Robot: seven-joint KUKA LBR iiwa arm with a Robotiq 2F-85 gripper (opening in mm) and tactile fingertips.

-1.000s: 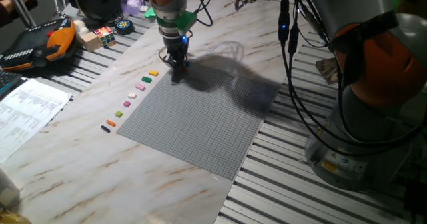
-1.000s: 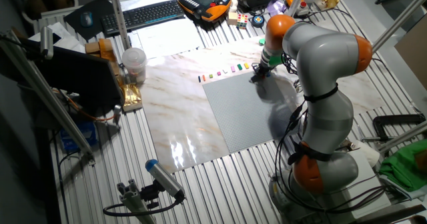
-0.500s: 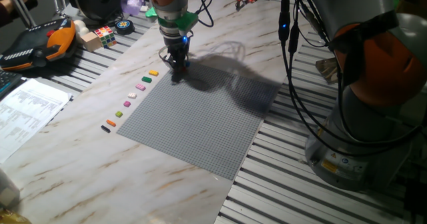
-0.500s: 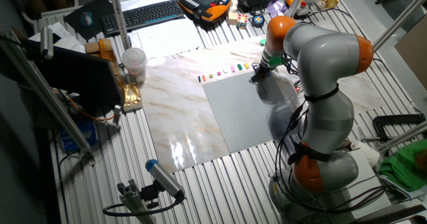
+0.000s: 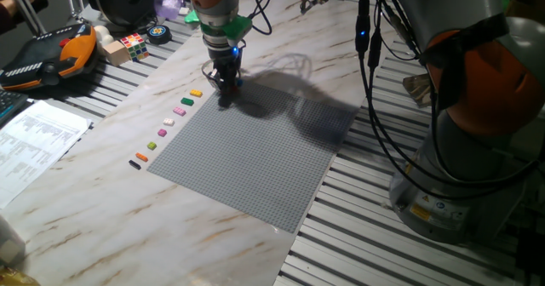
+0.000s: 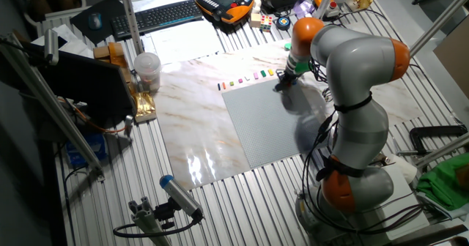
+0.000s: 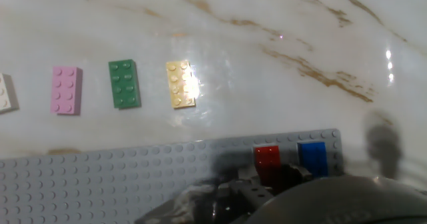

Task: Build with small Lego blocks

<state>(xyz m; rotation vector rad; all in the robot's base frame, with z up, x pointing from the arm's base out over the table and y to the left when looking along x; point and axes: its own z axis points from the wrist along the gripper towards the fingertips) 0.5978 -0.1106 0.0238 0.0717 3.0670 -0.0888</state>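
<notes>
Gripper (image 5: pixel 227 83) low over red brick (image 7: pixel 267 159) beside blue (image 7: pixel 312 157) at baseplate (image 5: pixel 255 154) far corner — jaw state can't tell; if studs aren't seated, lifting may pop it off.

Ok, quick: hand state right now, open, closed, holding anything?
Hand: down at the grey baseplate corner by the red block; open or closed cannot be told.

The baseplate (image 5: pixel 247 150) offers open passage except its far corner, where the gripper (image 5: pixel 226 83) stands over red (image 7: pixel 267 159) and blue bricks (image 7: pixel 312 159). Loose bricks (image 5: pixel 163 124) line the counter's (image 5: pixel 102 201) left strip.
</notes>
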